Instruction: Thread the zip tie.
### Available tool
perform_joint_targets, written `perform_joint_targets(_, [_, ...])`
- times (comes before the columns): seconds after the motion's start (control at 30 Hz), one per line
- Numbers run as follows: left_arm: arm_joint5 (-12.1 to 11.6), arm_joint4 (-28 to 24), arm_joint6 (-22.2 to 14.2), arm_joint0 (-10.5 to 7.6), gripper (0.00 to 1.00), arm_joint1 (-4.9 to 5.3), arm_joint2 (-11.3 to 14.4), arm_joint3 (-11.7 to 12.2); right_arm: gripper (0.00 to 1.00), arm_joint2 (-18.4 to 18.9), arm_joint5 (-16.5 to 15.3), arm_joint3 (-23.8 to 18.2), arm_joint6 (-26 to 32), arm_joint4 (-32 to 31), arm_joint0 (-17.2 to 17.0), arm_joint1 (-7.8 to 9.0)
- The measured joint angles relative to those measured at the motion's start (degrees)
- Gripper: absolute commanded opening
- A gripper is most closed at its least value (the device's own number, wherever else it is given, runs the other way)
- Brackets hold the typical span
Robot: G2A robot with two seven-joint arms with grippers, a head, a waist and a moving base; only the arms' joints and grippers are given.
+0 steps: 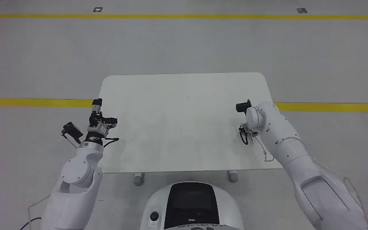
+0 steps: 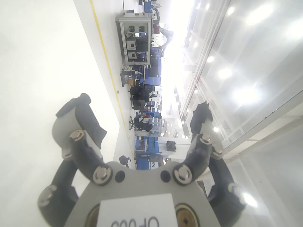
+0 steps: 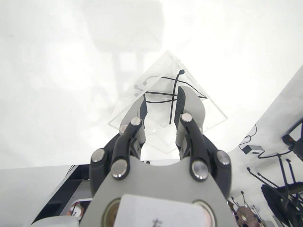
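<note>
Two-armed robot at a white surface [image 1: 184,115], seen from above and from each wrist. The left gripper [image 2: 142,102] sits at the 9 o'clock edge of the surface in the top view, raised and pointing away across the room; its fingers are spread wide with nothing between them. The right gripper [image 3: 162,94] sits at the 3 o'clock edge of the surface, pointing down over a clear tray [image 3: 208,116] that lies flat there. Its fingers stand a narrow gap apart, with the tray showing through the gap, and they grip nothing. A black zip tie [image 3: 176,83] lies in the tray, its head at the end farther from the wrist and its strap running back into the gap, just beside the inner face of one finger; whether it touches that finger cannot be told. Other black ties [image 3: 156,93] lie across it in the same tray, crossing it near the fingertips.
</note>
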Motion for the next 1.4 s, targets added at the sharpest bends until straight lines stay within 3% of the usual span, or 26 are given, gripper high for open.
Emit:
perform_joint_targets(0.4, [0.0, 0.0, 0.0, 0.00, 1.00, 0.00, 0.0, 0.0, 0.24, 2.6, -7.9, -2.0, 0.8, -1.2, -1.2, 1.30])
perform_joint_targets(0.6, [0.0, 0.0, 0.0, 0.00, 1.00, 0.00, 0.0, 0.0, 0.31, 3.5, -11.4, -3.9, 2.2, -2.3, -2.4, 1.99])
perform_joint_targets(0.8, [0.0, 0.0, 0.0, 0.00, 1.00, 0.00, 0.0, 0.0, 0.24, 3.0, -10.6, -4.2, 2.2, -2.9, -2.9, 1.79])
perform_joint_targets(0.9, [0.0, 0.0, 0.0, 0.00, 1.00, 0.00, 0.0, 0.0, 0.24, 2.4, -9.6, -3.6, 1.7, -2.8, -2.7, 1.42])
perform_joint_targets(1.17, [0.0, 0.0, 0.0, 0.00, 1.00, 0.00, 0.0, 0.0, 0.27, 1.0, -10.7, -1.4, 1.1, -3.2, -1.8, 0.77])
perform_joint_targets(1.27, [0.0, 0.0, 0.0, 0.00, 1.00, 0.00, 0.0, 0.0, 0.23, 0.6, -10.8, -0.5, 0.7, -3.3, -1.5, 0.49])
perform_joint_targets(1.4, [0.0, 0.0, 0.0, 0.00, 1.00, 0.00, 0.0, 0.0, 0.10, 0.3, -10.4, 0.5, 0.1, -2.9, -1.1, 0.14])
